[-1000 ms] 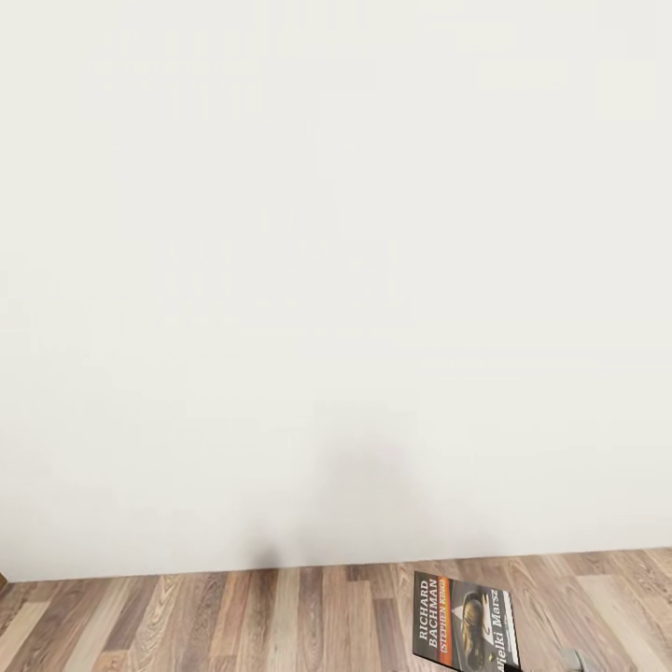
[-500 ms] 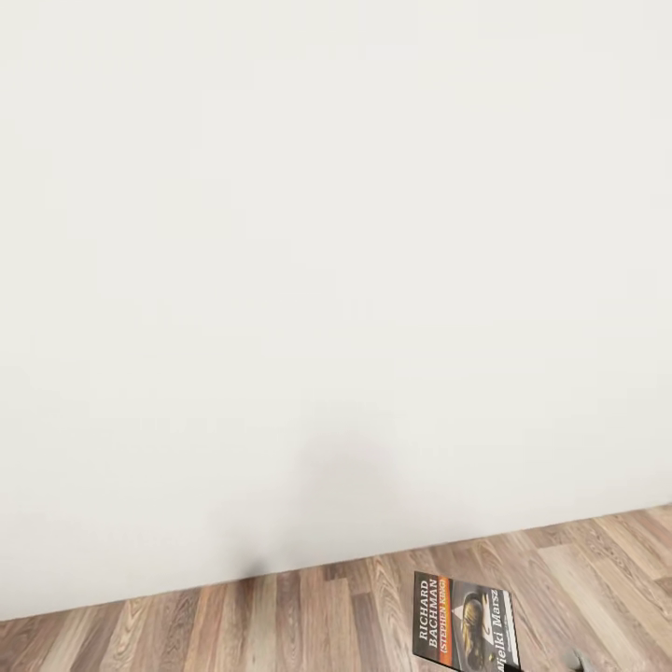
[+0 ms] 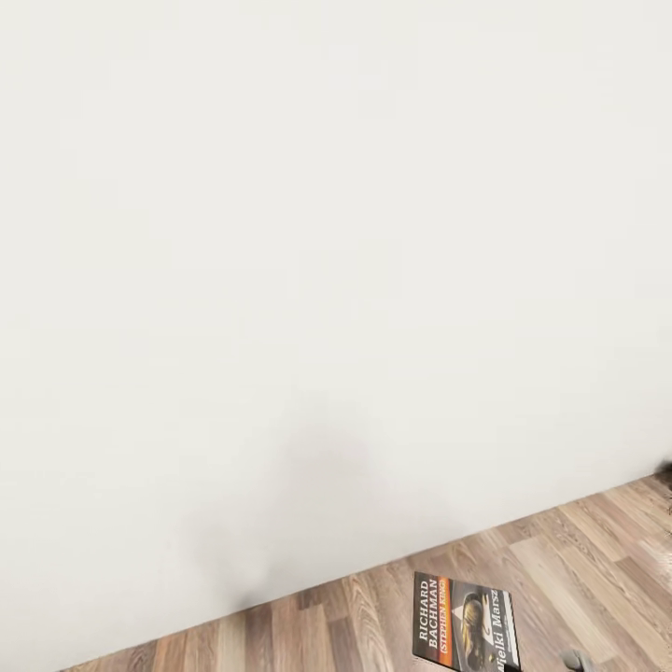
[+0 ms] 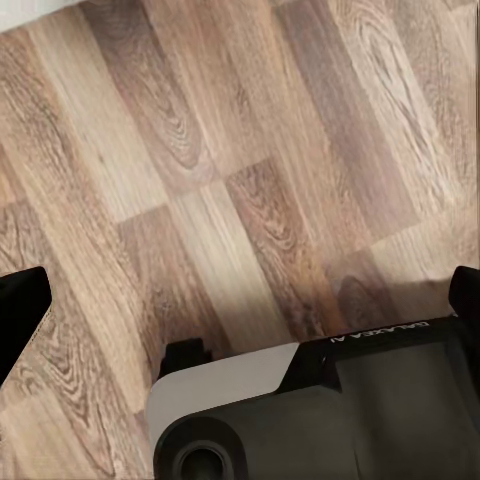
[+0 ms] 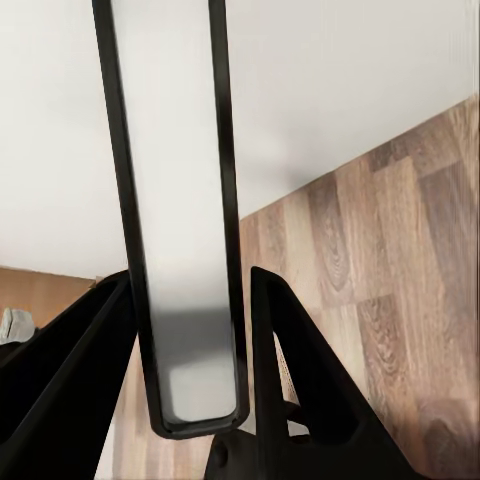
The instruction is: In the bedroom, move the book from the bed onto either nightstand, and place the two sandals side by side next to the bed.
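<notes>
The book (image 3: 462, 623), dark with an orange band and white "RICHARD BACHMAN" lettering, hangs upright over the wood floor at the head view's lower right. In the right wrist view the book (image 5: 175, 200) appears edge-on, a pale page block in a dark cover. My right gripper (image 5: 190, 340) is shut on its lower end, with a black finger (image 5: 300, 370) pressed to each side. My left gripper (image 4: 240, 300) is open, its two black fingertips (image 4: 20, 310) far apart over bare planks, holding nothing. Bed, nightstand and sandals are out of view.
A plain white wall (image 3: 327, 233) stands close ahead, meeting the light-brown plank floor (image 3: 579, 551) along a slanting line. A small dark shape (image 3: 665, 474) pokes in at the right edge. My own dark and grey base (image 4: 330, 410) lies under the left gripper.
The whole head view has turned: the wall-floor line now slants up to the right and a dark shape has entered at the right edge. The book keeps its place in my right gripper.
</notes>
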Tool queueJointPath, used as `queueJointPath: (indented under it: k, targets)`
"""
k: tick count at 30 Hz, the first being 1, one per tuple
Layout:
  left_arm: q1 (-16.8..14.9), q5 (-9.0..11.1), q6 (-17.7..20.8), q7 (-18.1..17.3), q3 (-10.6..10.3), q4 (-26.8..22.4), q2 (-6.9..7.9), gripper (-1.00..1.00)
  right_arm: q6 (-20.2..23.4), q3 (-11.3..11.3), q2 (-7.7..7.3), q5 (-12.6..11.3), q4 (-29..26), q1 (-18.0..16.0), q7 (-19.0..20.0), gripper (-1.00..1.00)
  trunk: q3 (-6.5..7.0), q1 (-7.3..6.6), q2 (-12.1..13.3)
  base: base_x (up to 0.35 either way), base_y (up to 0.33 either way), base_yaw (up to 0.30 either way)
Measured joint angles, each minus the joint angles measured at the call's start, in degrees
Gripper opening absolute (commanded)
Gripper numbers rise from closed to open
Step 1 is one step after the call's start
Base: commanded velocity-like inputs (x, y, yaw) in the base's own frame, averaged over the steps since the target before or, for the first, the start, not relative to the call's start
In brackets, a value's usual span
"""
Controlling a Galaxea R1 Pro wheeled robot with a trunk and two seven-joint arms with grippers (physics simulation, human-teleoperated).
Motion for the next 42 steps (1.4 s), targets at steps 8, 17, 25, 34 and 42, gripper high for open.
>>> queueJointPath:
  k: [8, 17, 25, 34, 42]
  targets:
    - [0.0, 0.0, 0.0, 0.0, 0.0, 0.0, 0.0, 1.0, 0.0, -0.1, 0.0, 0.0, 0.0, 0.0, 0.0, -1.0, 0.0, 0.03, 0.0, 0.109, 0.0, -0.243]
    - [0.0, 0.0, 0.0, 0.0, 0.0, 0.0, 0.0, 1.0, 0.0, -0.1, 0.0, 0.0, 0.0, 0.0, 0.0, -1.0, 0.0, 0.03, 0.0, 0.004, 0.0, -0.243]
    - [0.0, 0.0, 0.0, 0.0, 0.0, 0.0, 0.0, 1.0, 0.0, 0.0, 0.0, 0.0, 0.0, 0.0, 0.0, -1.0, 0.0, 0.0, 0.0, 0.23, 0.0, -0.243]
    - [0.0, 0.0, 0.0, 0.0, 0.0, 0.0, 0.0, 1.0, -0.1, 0.0, 0.0, 0.0, 0.0, 0.0, 0.0, -1.0, 0.0, 0.02, 0.0, 0.252, 0.0, -0.243]
    - [0.0, 0.0, 0.0, 0.0, 0.0, 0.0, 0.0, 1.0, 0.0, 0.0, 0.0, 0.0, 0.0, 0.0, 0.0, -1.0, 0.0, 0.03, 0.0, 0.02, 0.0, -0.243]
